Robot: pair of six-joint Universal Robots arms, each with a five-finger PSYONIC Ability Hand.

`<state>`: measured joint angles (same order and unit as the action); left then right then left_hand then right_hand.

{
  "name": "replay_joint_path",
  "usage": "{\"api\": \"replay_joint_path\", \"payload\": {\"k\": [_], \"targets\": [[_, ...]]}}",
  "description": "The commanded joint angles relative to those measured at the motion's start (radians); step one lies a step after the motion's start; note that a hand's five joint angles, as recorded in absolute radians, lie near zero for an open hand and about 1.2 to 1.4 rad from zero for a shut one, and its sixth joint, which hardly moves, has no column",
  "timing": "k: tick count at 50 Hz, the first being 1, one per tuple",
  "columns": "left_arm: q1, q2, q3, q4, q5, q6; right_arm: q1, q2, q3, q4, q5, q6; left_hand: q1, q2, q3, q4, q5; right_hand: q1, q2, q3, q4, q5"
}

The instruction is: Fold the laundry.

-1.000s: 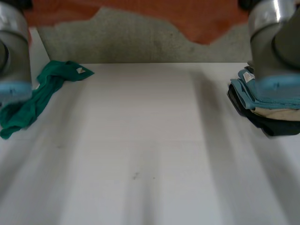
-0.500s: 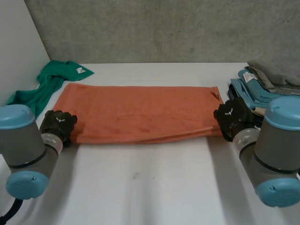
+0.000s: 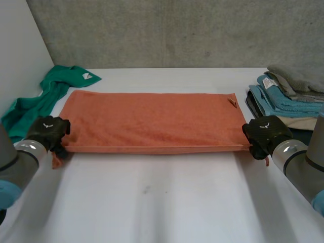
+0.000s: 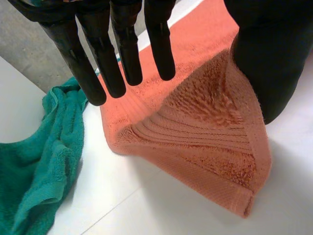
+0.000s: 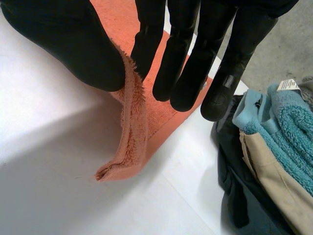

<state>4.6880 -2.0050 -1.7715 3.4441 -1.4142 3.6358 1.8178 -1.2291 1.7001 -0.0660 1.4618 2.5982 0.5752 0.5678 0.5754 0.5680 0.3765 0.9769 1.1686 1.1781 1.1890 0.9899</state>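
An orange towel (image 3: pixel 152 121) lies folded in half across the middle of the white table (image 3: pixel 162 202), long side toward me. My left hand (image 3: pixel 48 130) is at its near left corner. In the left wrist view the fingers (image 4: pixel 122 49) are straight and spread away from the thumb, and the towel corner (image 4: pixel 205 122) sags loose beneath the palm. My right hand (image 3: pixel 266 132) is at the near right corner. There the thumb (image 5: pixel 63 44) and fingers pinch the raised towel corner (image 5: pixel 132 127) a little above the table.
A crumpled green cloth (image 3: pixel 45 96) lies at the far left beside the white side wall, close to my left hand (image 4: pixel 34 176). A stack of folded blue, beige and dark towels (image 3: pixel 288 101) stands at the right, just beyond my right hand (image 5: pixel 274 142).
The towel, held up high a second ago, now lies folded on the table. Both hands came down to its near corners. The left hand's fingers have spread apart.
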Motion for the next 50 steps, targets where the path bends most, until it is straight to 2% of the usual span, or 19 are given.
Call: {"api": "replay_joint_path", "payload": {"k": [1, 9, 11, 16, 17, 21, 25, 32, 33, 37, 43, 47, 50], "targets": [[0.080, 0.003, 0.010, -0.069, 0.084, -0.071, 0.001, 0.000, 0.001, -0.003, 0.002, -0.003, 0.046, 0.054, 0.046, 0.054, 0.071, 0.419, 0.228, 0.218, 0.207, 0.232], [0.081, -0.028, 0.021, -0.069, 0.075, -0.062, 0.001, 0.000, 0.009, -0.005, -0.001, -0.001, 0.064, 0.071, 0.064, 0.071, 0.088, 0.419, 0.228, 0.218, 0.207, 0.232], [0.080, -0.029, 0.023, -0.069, 0.069, -0.060, 0.001, 0.000, 0.012, -0.005, -0.001, -0.003, 0.131, 0.139, 0.131, 0.138, 0.155, 0.419, 0.228, 0.218, 0.207, 0.232], [0.077, -0.014, 0.014, -0.080, 0.053, -0.059, 0.001, 0.000, 0.012, -0.003, 0.003, -0.013, 0.606, 0.614, 0.606, 0.614, 0.631, 0.419, 0.228, 0.218, 0.207, 0.232], [0.078, 0.004, 0.006, -0.091, 0.057, -0.055, 0.001, 0.000, 0.009, 0.002, 0.005, -0.020, 0.819, 0.826, 0.819, 0.826, 0.843, 0.419, 0.228, 0.218, 0.207, 0.232], [0.075, 0.092, -0.020, -0.161, 0.058, -0.033, -0.002, -0.013, 0.001, 0.047, -0.003, -0.046, 0.821, 0.829, 0.821, 0.828, 0.845, 0.419, 0.228, 0.218, 0.207, 0.232], [0.070, 0.185, -0.051, -0.261, 0.060, 0.029, -0.003, -0.085, -0.008, 0.155, -0.005, -0.133, 0.821, 0.829, 0.821, 0.828, 0.845, 0.419, 0.228, 0.218, 0.207, 0.232], [0.077, 0.357, -0.131, -0.500, 0.057, 0.289, -0.031, -0.174, -0.004, 0.420, 0.014, -0.369, 0.821, 0.829, 0.821, 0.828, 0.845, 0.419, 0.228, 0.218, 0.207, 0.232], [0.077, 0.386, -0.153, -0.554, 0.057, 0.355, -0.035, -0.187, 0.003, 0.454, 0.014, -0.395, 0.821, 0.829, 0.821, 0.828, 0.845, 0.419, 0.228, 0.218, 0.207, 0.232], [0.080, 0.434, -0.203, -0.626, 0.058, 0.458, -0.084, -0.234, 0.044, 0.587, 0.020, -0.503, 0.821, 0.829, 0.821, 0.828, 0.845, 0.419, 0.228, 0.218, 0.207, 0.232], [0.084, 0.420, -0.217, -0.602, 0.057, 0.486, -0.117, -0.239, 0.064, 0.568, 0.012, -0.535, 0.821, 0.829, 0.821, 0.828, 0.845, 0.419, 0.228, 0.218, 0.207, 0.232], [0.075, 0.324, -0.178, -0.525, 0.052, 0.503, -0.104, -0.196, 0.059, 0.494, 0.020, -0.533, 0.821, 0.829, 0.821, 0.828, 0.845, 0.419, 0.228, 0.218, 0.207, 0.232], [0.063, 0.240, -0.115, -0.442, 0.035, 0.500, -0.091, -0.107, 0.029, 0.439, 0.037, -0.530, 0.821, 0.829, 0.821, 0.828, 0.845, 0.419, 0.228, 0.218, 0.207, 0.232]]}}
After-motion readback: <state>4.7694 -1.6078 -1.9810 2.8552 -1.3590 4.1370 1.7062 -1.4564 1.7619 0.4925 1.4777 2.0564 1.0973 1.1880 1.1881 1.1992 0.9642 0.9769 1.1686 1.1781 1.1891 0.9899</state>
